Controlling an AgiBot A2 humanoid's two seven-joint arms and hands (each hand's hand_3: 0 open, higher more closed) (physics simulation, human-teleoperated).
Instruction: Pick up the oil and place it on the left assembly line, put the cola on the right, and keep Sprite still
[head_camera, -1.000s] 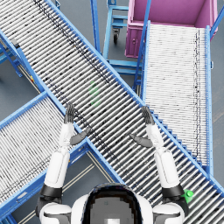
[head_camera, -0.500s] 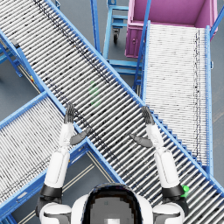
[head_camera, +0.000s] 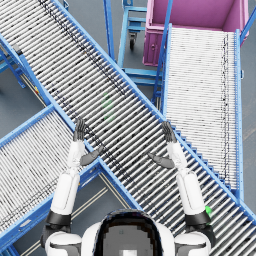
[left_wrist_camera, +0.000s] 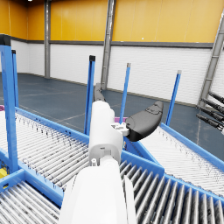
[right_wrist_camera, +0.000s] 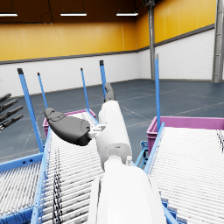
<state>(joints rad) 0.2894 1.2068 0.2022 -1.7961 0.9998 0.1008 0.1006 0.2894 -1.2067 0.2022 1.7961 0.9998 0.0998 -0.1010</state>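
No oil bottle or cola shows in any view. A small green object (head_camera: 207, 210) peeks out on the central diagonal roller conveyor (head_camera: 125, 115), right beside my right elbow and mostly hidden by the arm; what it is cannot be told. My left hand (head_camera: 82, 145) hovers over the conveyor's near-left edge, fingers spread, holding nothing. My right hand (head_camera: 166, 147) hovers over the rollers opposite it, also spread and empty. The left wrist view shows the left hand (left_wrist_camera: 131, 120) empty, and the right wrist view shows the right hand (right_wrist_camera: 83, 122) empty.
A left side conveyor (head_camera: 30, 165) branches off below my left arm. The right conveyor (head_camera: 200, 90) runs away to a purple bin (head_camera: 195, 20). Blue rails and upright posts (left_wrist_camera: 89, 94) edge the lines. A faint green smudge (head_camera: 106, 106) lies on the central rollers.
The small green object has crept up the central conveyor along my right arm toward the hands. Both arms and hands have stayed where they were.
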